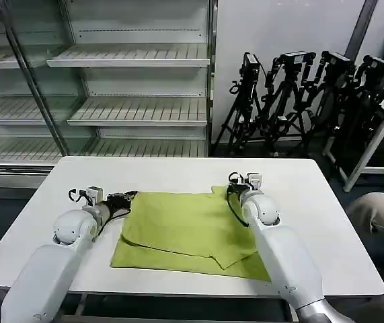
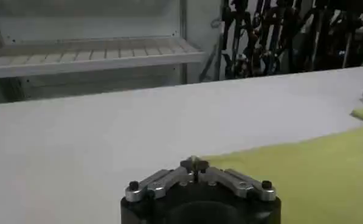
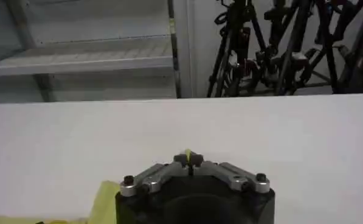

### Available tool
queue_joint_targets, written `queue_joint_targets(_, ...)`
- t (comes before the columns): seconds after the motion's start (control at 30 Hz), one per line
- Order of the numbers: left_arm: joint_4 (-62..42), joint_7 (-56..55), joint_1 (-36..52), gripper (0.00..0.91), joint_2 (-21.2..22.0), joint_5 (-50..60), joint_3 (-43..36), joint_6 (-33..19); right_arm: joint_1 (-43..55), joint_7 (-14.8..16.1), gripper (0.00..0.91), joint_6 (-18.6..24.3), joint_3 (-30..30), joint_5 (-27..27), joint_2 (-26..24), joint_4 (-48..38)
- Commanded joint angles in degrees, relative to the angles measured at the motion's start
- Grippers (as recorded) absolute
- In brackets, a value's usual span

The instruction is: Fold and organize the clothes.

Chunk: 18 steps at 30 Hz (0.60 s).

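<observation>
From the head view, the lime yellow-green soft thin shirt lies partly folded in the middle of the white rectangular table, its near edge close to the table's near side. The left gripper sits at the shirt's far left corner, and the right gripper sits at its far right corner, both raised above the table. Behind the table stand empty white wire shelves on the left and black camera tripods on the right.

In the left wrist view, the left gripper has its fingertips pressed together, pinching the edge of the shirt.

In the right wrist view, the right gripper is likewise clamped, a sliver of yellow-green fabric between its tips, with more of the shirt beside its body.
</observation>
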State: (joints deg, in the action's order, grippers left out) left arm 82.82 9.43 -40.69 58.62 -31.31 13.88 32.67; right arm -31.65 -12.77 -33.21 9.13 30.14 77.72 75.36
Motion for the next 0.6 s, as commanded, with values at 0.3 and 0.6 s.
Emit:
queue_joint_targets(0.3,15.21,-2.36,-11.42,0.010,-3.44,-3.03,4.49,-0.87,-12.87,-1.71,0.000,-0.09,1.13,5.36,-10.89,24.97)
queue_joint_targets(0.6,20.74,-3.95,-18.63,0.010,-4.45,-2.73,7.57,-0.85,-23.39,-1.51,0.000,-0.05,5.01,5.67,-14.34,35.06)
